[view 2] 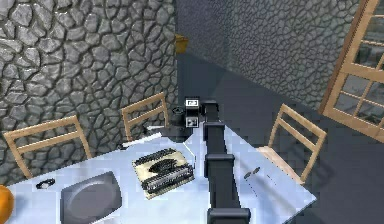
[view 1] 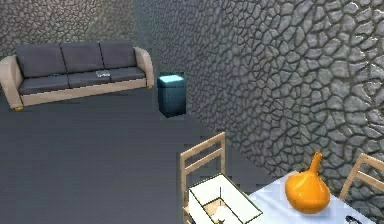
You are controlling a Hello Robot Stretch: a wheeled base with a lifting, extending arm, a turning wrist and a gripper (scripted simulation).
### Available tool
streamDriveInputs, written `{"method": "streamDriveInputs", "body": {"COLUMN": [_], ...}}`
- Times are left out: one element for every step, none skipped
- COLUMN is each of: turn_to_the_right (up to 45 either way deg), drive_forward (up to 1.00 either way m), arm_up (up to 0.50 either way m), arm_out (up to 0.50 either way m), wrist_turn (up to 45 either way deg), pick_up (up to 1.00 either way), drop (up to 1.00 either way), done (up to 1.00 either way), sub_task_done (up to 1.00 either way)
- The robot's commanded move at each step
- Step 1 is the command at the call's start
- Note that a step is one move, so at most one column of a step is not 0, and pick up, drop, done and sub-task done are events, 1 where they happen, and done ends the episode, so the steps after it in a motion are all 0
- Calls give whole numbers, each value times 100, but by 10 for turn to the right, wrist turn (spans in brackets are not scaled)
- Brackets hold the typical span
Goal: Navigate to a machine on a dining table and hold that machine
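In the arm side view a pale blue dining table (view 2: pixel 250 195) fills the lower part. On it lies a flat dark machine (view 2: pixel 163 170) on a cream base, like a typewriter or keyboard device. The dark arm bar (view 2: pixel 222 175) rises from the bottom edge, just right of the machine. At the bar's far end stand two white marked squares, with the gripper (view 2: pixel 178 122) left of them near the table's far edge. A chair back and the tabletop lie behind the gripper, so I cannot tell whether it holds anything.
Wooden chairs (view 2: pixel 145 115) (view 2: pixel 45 140) (view 2: pixel 298 140) ring the table. A dark grey plate (view 2: pixel 90 195) lies left of the machine. The forward view shows an orange vase (view 1: pixel 308 187) on the table corner, a chair (view 1: pixel 205 165), a teal bin (view 1: pixel 171 95), a sofa (view 1: pixel 75 70) and open floor.
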Motion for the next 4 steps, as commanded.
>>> {"method": "streamDriveInputs", "body": {"turn_to_the_right": [0,0,0,0], "drive_forward": [0,0,0,0], "arm_up": [-30,0,10,0], "arm_out": [0,0,0,0], "wrist_turn": [0,0,0,0], "pick_up": [0,100,0,0], "drop": [0,0,0,0], "done": [0,0,0,100], "sub_task_done": [0,0,0,0]}}
